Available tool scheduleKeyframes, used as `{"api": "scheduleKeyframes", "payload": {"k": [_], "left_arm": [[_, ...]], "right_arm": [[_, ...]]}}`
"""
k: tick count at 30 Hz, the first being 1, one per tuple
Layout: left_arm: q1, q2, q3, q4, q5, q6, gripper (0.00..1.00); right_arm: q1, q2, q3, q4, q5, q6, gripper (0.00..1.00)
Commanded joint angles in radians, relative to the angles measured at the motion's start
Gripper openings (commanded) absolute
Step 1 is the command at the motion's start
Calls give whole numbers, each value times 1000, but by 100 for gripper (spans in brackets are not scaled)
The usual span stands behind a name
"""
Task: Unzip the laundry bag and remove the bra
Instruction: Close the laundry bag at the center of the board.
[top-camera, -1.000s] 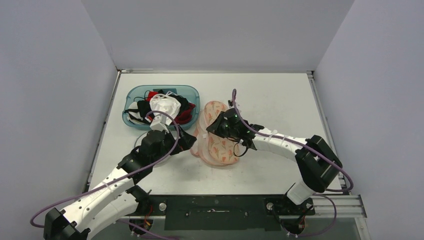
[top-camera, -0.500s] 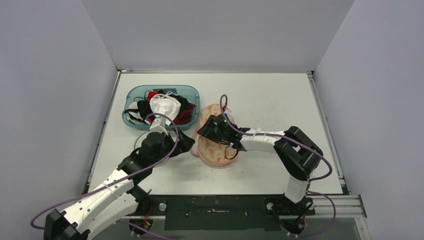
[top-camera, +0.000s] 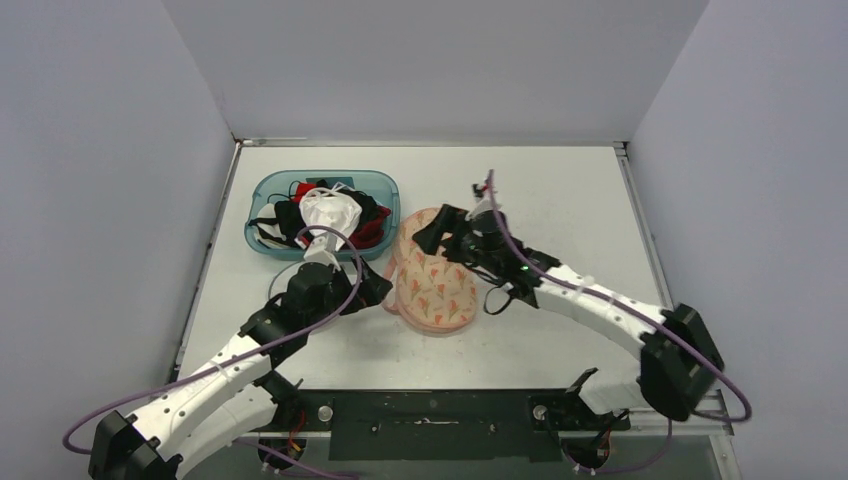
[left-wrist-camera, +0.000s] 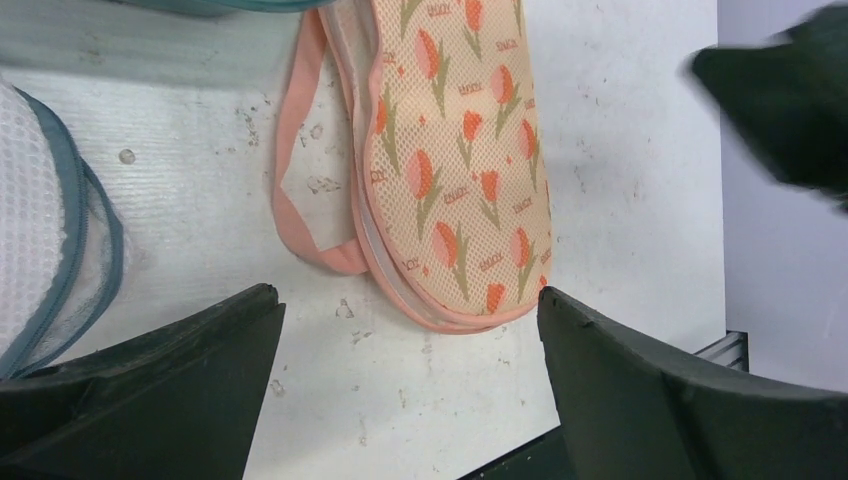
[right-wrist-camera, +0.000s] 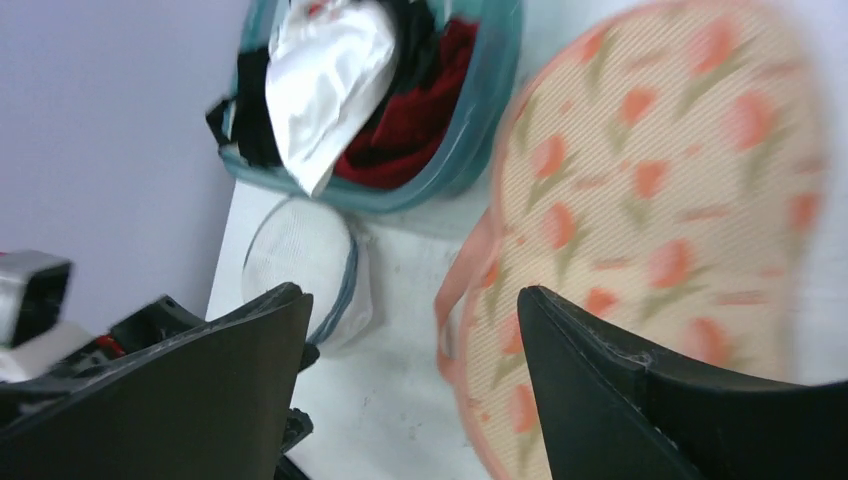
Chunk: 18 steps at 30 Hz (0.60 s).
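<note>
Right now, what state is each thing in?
Laundry bag: flat on the table, one edge looks open; contents not visible.
Bin: upright, heaped with clothes.
White mesh pouch: lying beside the bin; zip unclear.
Left gripper: open, empty.
Right gripper: open, empty, above the bag.

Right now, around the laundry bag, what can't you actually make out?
- Laundry bag contents: in every view its printed fabric covers them, so no bra shows.
- Zip pull: too small from the top, not in sight in the left wrist view.
- Bag print: blurred in the right wrist view.
- White mesh pouch: partly under the left arm from the top, cut off in the left wrist view.
</note>
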<state>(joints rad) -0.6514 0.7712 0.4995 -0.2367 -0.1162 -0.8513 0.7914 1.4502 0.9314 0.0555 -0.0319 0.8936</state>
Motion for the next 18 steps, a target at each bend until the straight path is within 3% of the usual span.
{"api": "scheduleKeyframes", "payload": {"k": [1,4,6,11,18], "left_arm": [[8,63,26,92,78,29,96],[-7,152,68,106,74,21,88],[-25,222,103,112,61,19,84],[-64,342,134,158,-6,16,81],[-79,508,184,166,-72,15,75]], "right_arm": [[-220,-226,-169,-48,-71,-222,75],[-390,-286,-341,27,-198,-236,70],[-432,-273,-427,112,-251,-211,68],[-422,-176,-535,354,-296,-129,68],[-380,-14,-495,427,-280,-99,67]]}}
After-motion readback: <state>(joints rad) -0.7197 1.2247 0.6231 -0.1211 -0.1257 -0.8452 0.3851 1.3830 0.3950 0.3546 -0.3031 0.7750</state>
